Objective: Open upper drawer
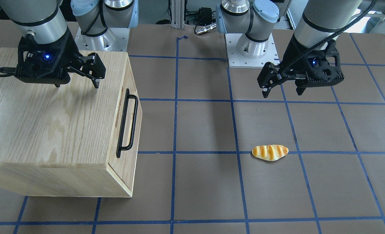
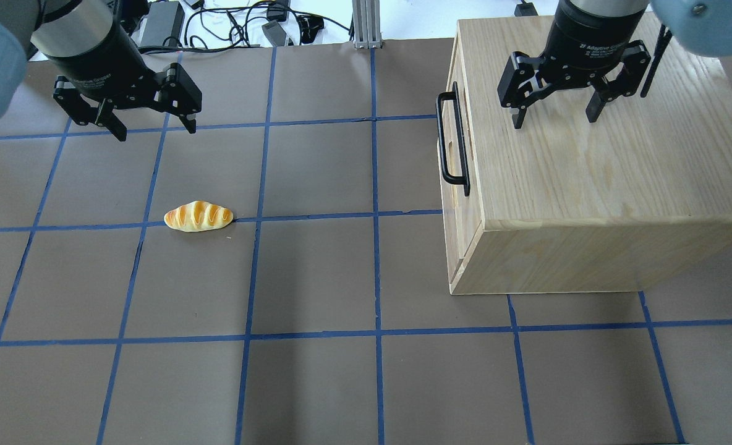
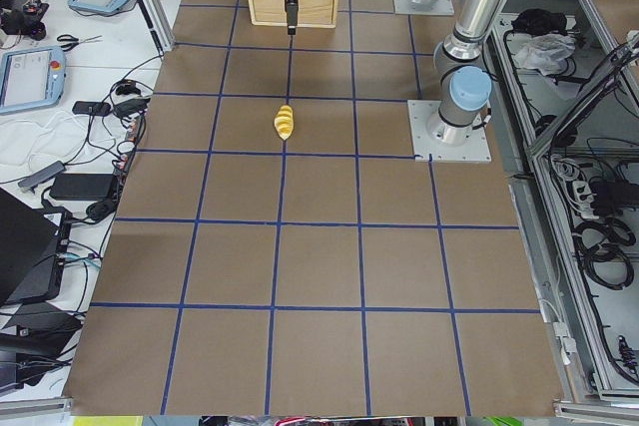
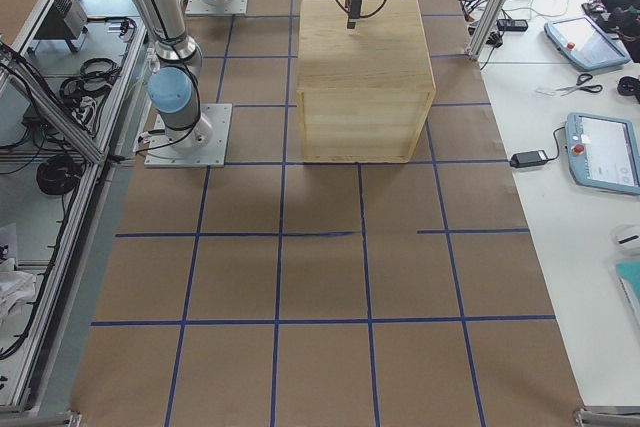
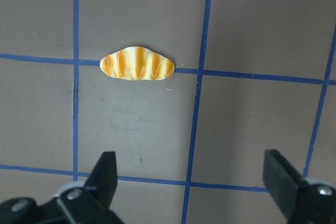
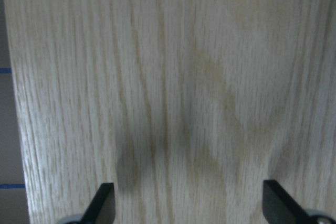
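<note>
The oak cabinet [image 2: 588, 173] stands under my right arm. Its upper drawer [image 1: 129, 120] is closed, and its long black bar handle [image 1: 127, 123] faces the table's middle; the handle also shows in the overhead view [image 2: 452, 139]. My right gripper [image 2: 554, 120] is open and empty. It hovers above the cabinet's top, behind the handle and touching nothing; its wrist view shows mostly the wood top [image 6: 173, 77]. My left gripper [image 2: 156, 133] is open and empty, well above the table on the far side.
A toy bread loaf [image 2: 198, 216] lies on the brown table [image 2: 316, 278] below my left gripper [image 5: 191, 177], and shows in the left wrist view [image 5: 137, 64]. Blue tape lines grid the table. Cables and boxes lie beyond the back edge [image 2: 236, 18].
</note>
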You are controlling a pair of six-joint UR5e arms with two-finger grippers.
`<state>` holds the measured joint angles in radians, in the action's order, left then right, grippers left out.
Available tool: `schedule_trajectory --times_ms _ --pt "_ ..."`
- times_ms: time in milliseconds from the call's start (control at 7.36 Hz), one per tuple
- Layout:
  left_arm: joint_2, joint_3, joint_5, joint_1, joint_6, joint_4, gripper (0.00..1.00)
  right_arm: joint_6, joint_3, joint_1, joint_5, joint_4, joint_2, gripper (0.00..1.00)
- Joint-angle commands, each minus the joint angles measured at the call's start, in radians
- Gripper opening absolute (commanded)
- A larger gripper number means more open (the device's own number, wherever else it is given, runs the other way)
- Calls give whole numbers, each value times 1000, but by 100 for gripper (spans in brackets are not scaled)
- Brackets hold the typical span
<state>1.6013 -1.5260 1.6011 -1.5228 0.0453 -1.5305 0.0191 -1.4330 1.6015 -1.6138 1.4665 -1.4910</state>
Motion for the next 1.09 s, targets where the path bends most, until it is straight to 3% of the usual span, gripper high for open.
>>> schedule_trajectory --times_ms 0,679,815,951 --pt "-3 1 -6 -4 -1 1 100 -1 0 0 0 0 0 100" --pt "29 12 -21 -19 21 1 100 1 0 0 0 0 0 100" --pt "28 15 -114 -42 104 3 100 -1 0 0 0 0 0 100" --pt "32 20 -148 -81 160 54 100 -1 0 0 0 0 0 100"
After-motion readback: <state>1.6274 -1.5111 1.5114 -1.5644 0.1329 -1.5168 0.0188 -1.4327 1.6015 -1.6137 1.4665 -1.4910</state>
